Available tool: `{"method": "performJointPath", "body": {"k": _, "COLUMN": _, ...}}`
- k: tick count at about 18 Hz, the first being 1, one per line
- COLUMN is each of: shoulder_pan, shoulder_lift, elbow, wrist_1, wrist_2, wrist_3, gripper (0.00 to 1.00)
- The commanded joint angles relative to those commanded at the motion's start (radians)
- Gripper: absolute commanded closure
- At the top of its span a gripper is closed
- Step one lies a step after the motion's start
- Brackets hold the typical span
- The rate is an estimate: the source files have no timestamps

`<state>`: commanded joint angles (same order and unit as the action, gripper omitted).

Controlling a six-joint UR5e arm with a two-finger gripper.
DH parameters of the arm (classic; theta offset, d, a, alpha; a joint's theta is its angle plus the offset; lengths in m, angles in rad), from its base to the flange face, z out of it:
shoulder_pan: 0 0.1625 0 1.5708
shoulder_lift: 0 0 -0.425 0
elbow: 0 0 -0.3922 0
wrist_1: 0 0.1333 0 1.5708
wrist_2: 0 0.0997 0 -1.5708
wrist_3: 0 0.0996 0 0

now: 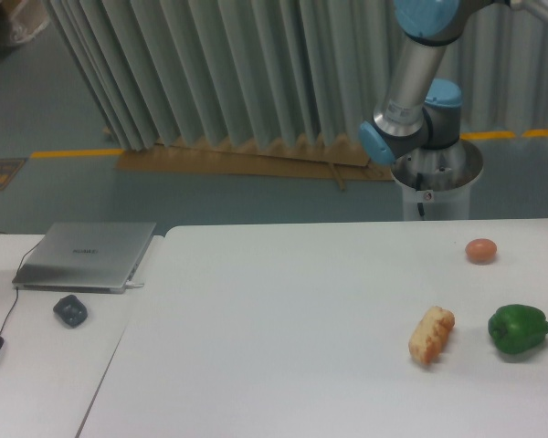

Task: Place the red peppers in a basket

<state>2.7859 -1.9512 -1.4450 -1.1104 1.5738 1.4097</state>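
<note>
Bread roll (431, 334) beside green pepper (519, 329), near table's (274, 365) right edge

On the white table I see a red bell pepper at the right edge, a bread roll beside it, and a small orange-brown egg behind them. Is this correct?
Not fully. The bell pepper at the right edge is green, not red; the camera view shows this clearly, and no red pepper is visible. The rest holds: the bread roll lies beside it on the white table, and the small orange-brown egg sits behind them.
</note>
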Motion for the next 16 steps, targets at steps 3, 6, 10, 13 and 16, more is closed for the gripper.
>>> {"method": "performJointPath", "body": {"k": 3, "shoulder_pan": -0.064, "shoulder_lift": 0.014, "elbow": -0.029, "wrist_1": -0.043, "wrist_2": 0.006, "wrist_3": 0.000, "gripper": 0.00}}
{"method": "performJointPath", "body": {"k": 6, "shoulder_pan": -0.121, "shoulder_lift": 0.031, "elbow": -0.049, "wrist_1": -0.103, "wrist_2": -0.001, "wrist_3": -0.012, "gripper": 0.00}}
{"method": "performJointPath", "body": {"k": 10, "shoulder_pan": -0.180, "shoulder_lift": 0.037, "elbow": -0.049, "wrist_1": -0.176, "wrist_2": -0.011, "wrist_3": -0.072, "gripper": 0.00}}
{"method": "performJointPath", "body": {"k": 13, "shoulder_pan": -0.195, "shoulder_lift": 0.048, "elbow": -0.054, "wrist_1": -0.187, "wrist_2": -0.041, "wrist_3": -0.078, "gripper": 0.00}}
{"method": "performJointPath", "body": {"k": 16, "shoulder_pan": -0.197, "shoulder_lift": 0.057, "elbow": -0.054, "wrist_1": -0.190, "wrist_2": -0.043, "wrist_3": -0.081, "gripper": 0.00}}
